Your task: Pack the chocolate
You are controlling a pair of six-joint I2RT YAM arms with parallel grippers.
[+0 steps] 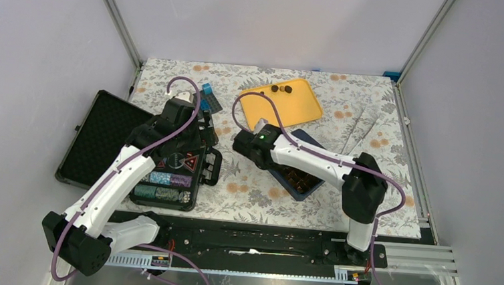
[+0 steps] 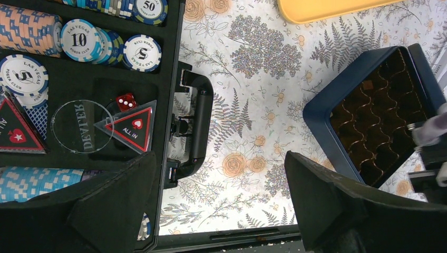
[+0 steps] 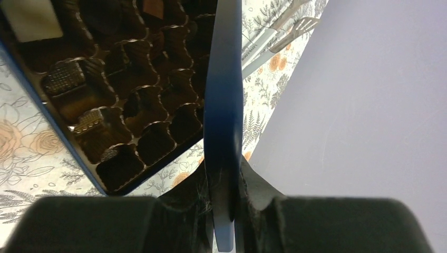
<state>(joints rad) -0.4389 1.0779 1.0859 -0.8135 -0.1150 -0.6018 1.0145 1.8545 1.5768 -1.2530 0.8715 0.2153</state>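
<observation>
Two end effectors, listed first.
- Right end effector (image 3: 224,211): clenched on the thin blue lid (image 3: 224,105) of the box (image 2: 319,113). The lid is seen edge-on and stands upright between the fingers.
- Left end effector (image 2: 219,163): released, fingers spread wide, grasping nothing. It hangs over the right rim of the poker case (image 2: 79,84) and the case handle (image 2: 197,126).

Remaining items, largest first:
- Desk (image 1: 252,195): covered by a floral cloth and walled on the left, far and right sides. Bare cloth lies between the case and the box, and along the near edge.
- Poker case: open on the left. Its foam-lined half lies off the cloth, and chips fill its slots.
- Yellow tray (image 1: 302,107): sits beyond the box, toward the far edge.
- Box: dark blue, with brown cups inside. In the top view the right forearm crosses over it and hides much of it.
- Tongs (image 1: 360,131): silver, lying right of the box.
- Chocolate (image 3: 63,76): several dark pieces and one pale piece (image 3: 31,18) sit in cups, and many cups are empty. A few pieces (image 1: 280,88) rest on the tray, and two more (image 1: 458,101) lie on the cloth near the far right corner.
</observation>
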